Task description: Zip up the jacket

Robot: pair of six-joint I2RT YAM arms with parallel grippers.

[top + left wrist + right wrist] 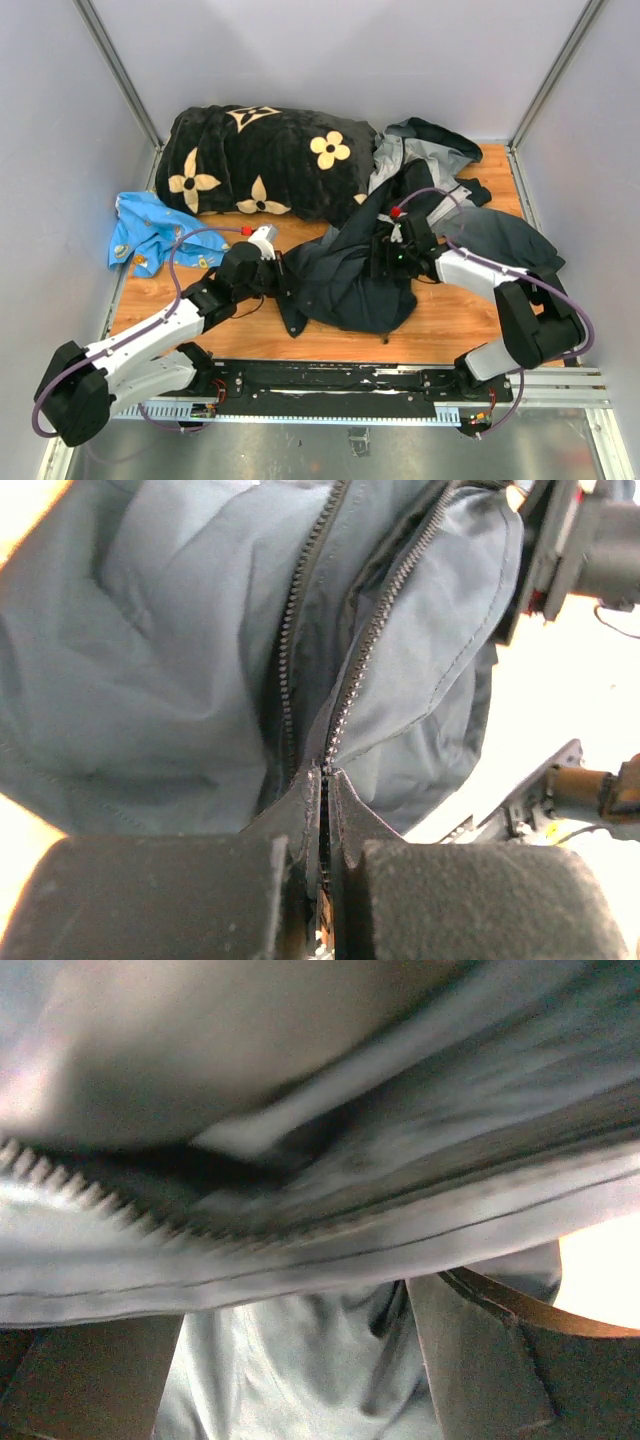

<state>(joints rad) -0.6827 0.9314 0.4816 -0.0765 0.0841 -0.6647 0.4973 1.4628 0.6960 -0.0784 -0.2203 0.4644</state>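
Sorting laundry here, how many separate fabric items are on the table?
3: jacket centre-right, flowered black blanket at back, blue cloth far left. More may hide underneath.

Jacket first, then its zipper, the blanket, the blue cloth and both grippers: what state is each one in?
Jacket: crumpled, front open.
Zipper: unzipped, teeth meeting only at the left jaws.
Blanket: bunched at the back.
Blue cloth: crumpled, back left.
Left gripper: jaws shut on the jacket at the zipper's end.
Right gripper: jaws open, jacket fabric across them.
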